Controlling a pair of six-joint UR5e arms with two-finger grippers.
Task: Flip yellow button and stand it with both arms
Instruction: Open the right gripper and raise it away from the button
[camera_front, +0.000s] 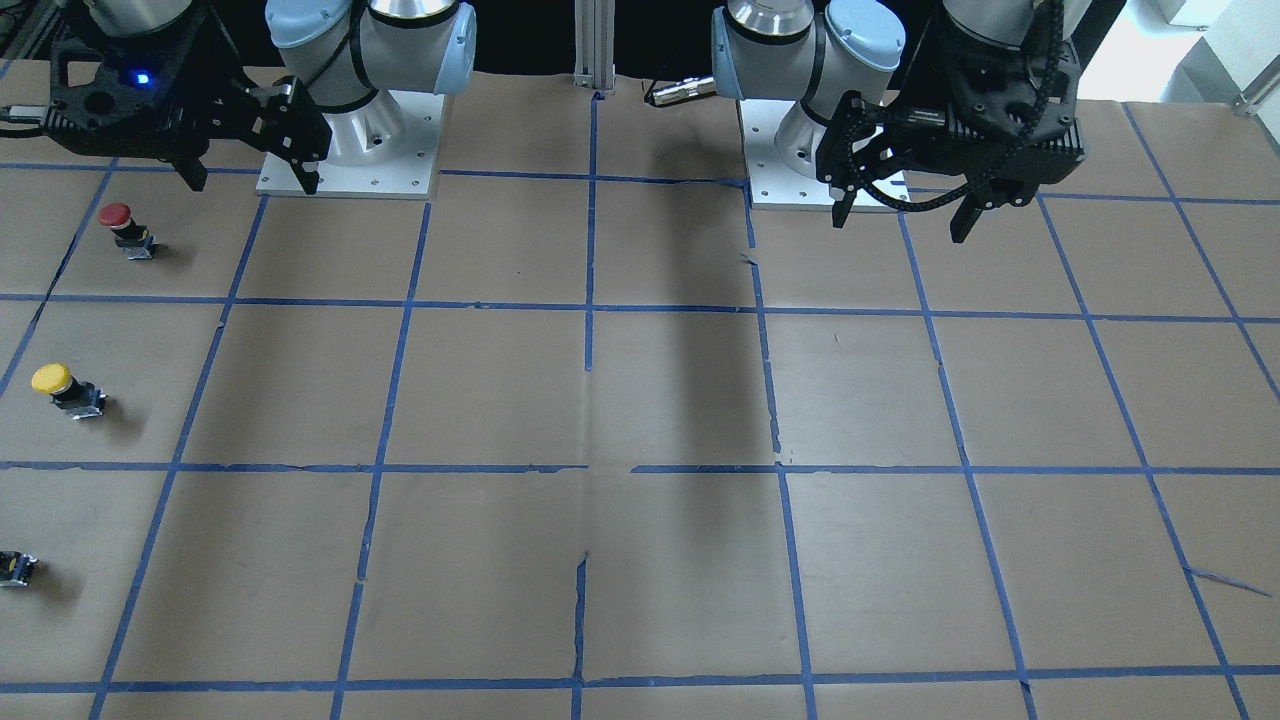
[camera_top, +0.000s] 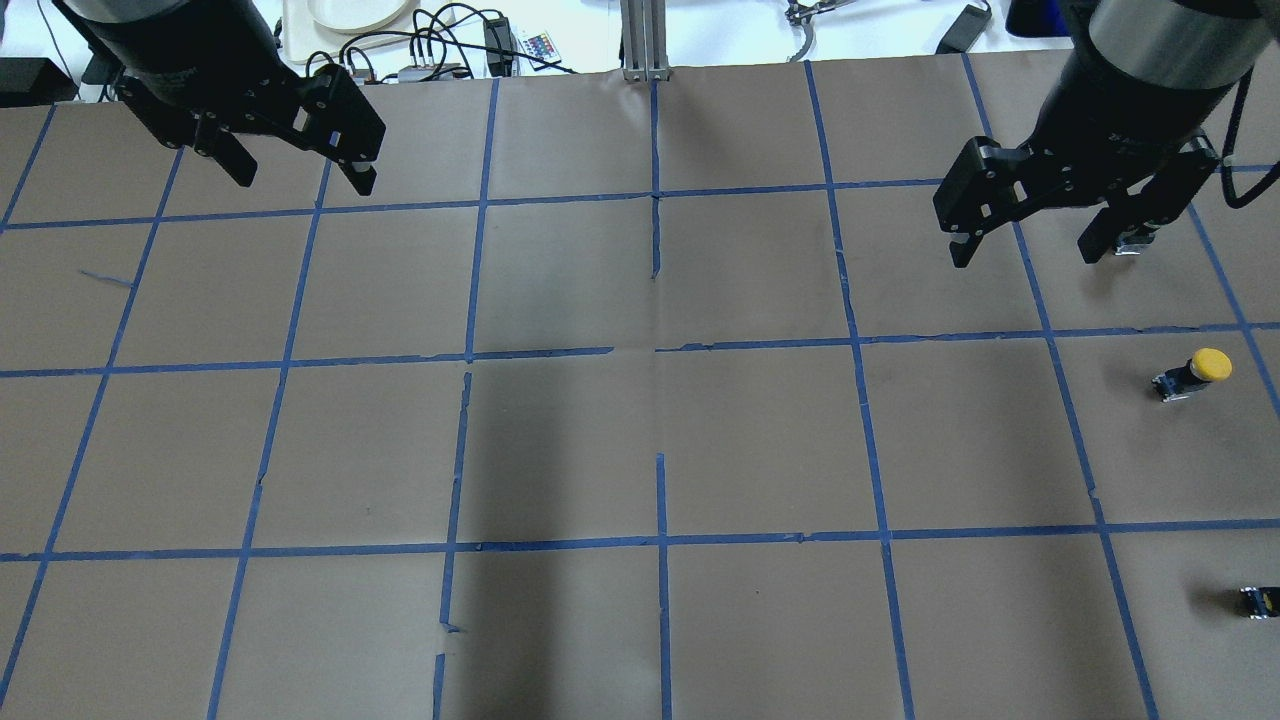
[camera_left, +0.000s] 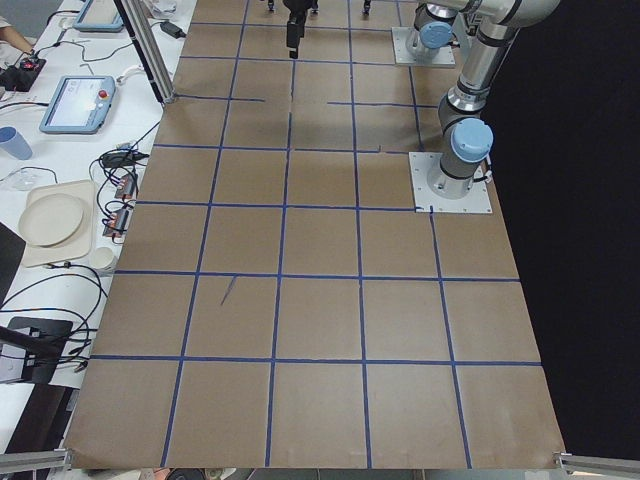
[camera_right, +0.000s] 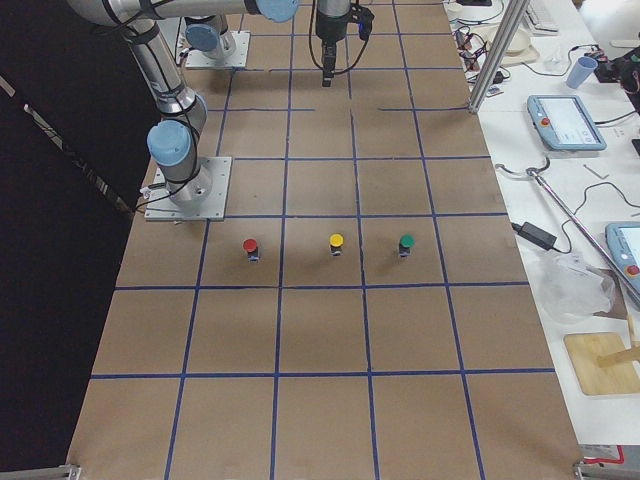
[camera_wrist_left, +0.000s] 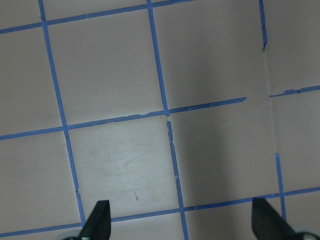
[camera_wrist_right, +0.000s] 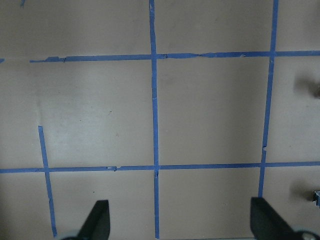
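Seen from overhead, the left end effector (camera_top: 304, 184) hangs above the far-left squares of the counter (camera_top: 640, 450), its fingers spread wide and holding nothing. Across the blue-taped grid (camera_top: 760, 538), the right end effector (camera_top: 1026, 258) hovers, likewise agape and empty. Further right, near the counter's edge and apart from both arms, the yellow button (camera_top: 1195, 372) sits cap uppermost, in a row between a red-capped button (camera_front: 125, 228) and a green-capped button (camera_right: 406, 244).

You face a brown-papered desk (camera_top: 560, 450) gridded with blue tape (camera_top: 660, 540). Beside the desk, your white bench (camera_right: 610, 195) holds a tablet (camera_right: 566, 122).
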